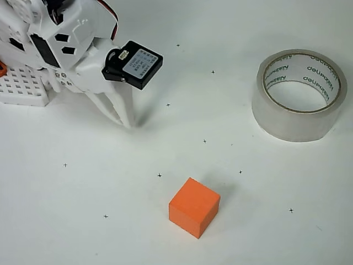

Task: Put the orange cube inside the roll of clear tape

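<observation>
In the overhead view the orange cube [194, 207] rests on the white table at lower centre, turned slightly askew. The roll of clear tape [299, 94] lies flat at the upper right, its hole facing up and green lettering showing on the pale core. My white gripper [124, 120] hangs at the upper left, fingers pointing down toward the table and pressed close together, with nothing between them. It stands well apart from the cube, up and to its left, and far left of the tape.
The white perforated robot base [22, 85] with a tiny orange piece [2, 68] sits at the left edge. A black servo [134, 63] juts from the wrist. Small black cross marks dot the white table [231, 232].
</observation>
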`<state>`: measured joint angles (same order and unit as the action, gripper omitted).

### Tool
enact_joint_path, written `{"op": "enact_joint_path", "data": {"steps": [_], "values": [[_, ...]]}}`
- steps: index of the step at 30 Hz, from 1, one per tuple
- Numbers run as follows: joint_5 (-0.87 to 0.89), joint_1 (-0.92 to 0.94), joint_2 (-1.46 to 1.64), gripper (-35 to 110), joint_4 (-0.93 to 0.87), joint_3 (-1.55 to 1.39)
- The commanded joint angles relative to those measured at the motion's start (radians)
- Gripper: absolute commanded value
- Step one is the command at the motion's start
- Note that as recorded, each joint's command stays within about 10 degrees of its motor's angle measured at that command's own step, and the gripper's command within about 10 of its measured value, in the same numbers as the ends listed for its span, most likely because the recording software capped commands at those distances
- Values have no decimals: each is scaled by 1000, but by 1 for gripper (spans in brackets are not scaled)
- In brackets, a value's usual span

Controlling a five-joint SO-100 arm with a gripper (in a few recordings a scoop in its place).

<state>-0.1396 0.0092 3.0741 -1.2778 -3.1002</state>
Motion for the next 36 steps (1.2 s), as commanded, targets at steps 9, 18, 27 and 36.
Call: {"op": "enact_joint_path", "data": {"steps": [9,18,27,36], "values": [[-67,163,233,0,301,61],[-71,161,233,0,295,54],[-57,161,233,0,301,54],[-37,164,229,0,301,78]]}}
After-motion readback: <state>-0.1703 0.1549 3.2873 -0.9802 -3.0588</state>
